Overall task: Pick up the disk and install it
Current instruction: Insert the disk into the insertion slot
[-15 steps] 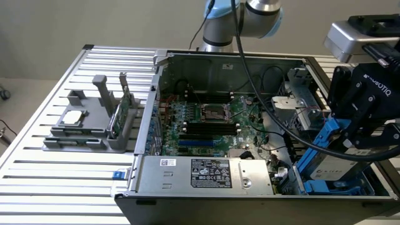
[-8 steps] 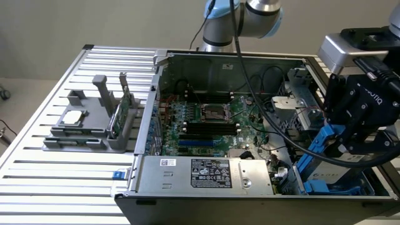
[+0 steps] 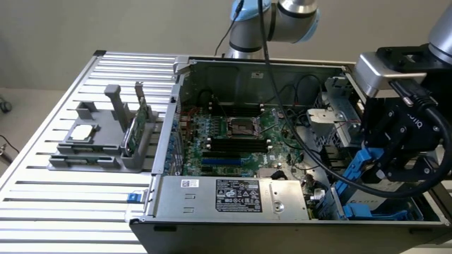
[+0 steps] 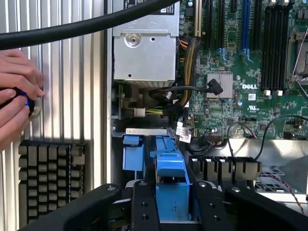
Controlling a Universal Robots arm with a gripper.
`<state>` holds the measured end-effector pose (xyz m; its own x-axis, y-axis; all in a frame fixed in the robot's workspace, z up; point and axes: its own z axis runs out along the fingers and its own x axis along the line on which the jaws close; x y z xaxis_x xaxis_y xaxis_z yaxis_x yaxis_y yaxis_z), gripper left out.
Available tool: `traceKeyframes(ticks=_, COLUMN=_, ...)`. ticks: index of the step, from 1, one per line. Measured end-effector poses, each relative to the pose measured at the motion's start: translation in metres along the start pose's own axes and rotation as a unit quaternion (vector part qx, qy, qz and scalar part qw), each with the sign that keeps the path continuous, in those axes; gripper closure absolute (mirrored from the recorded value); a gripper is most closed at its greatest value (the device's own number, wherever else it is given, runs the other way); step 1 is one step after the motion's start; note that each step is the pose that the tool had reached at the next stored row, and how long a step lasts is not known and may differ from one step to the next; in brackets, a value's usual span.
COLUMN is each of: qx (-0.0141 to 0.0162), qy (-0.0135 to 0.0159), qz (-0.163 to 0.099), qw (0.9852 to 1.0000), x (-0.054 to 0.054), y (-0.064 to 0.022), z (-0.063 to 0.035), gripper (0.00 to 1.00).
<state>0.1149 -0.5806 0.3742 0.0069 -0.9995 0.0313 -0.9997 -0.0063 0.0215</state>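
Ribbed metal tabletop [image 3: 71, 211] is bearing an open computer case [image 3: 282, 233] whose green motherboard [image 4: 231, 57] is showing white "DELL" lettering [image 4: 249, 86], while the fingers [image 4: 144, 207] of the gripper [image 4: 171, 197] are clamping the disk [image 3: 363, 161] by its blue carrier, at four o'clock in the exterior view.

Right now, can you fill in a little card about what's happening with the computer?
where: open case on a slatted table
holding: tool shut on the disk, by its blue frame, over the case's drive bay
person: a hand over the table beside the case, pinching something small, black and blue
nearby: grey rack on the table, with a green card and a silver chip
installed: cannot tell
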Motion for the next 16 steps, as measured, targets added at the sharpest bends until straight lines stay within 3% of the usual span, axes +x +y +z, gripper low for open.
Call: traceKeyframes(ticks=16, qx=0.0000, qy=0.0001, qz=0.000, qw=1.0000, x=0.003, y=0.0005, z=0.0208, gripper=0.67)
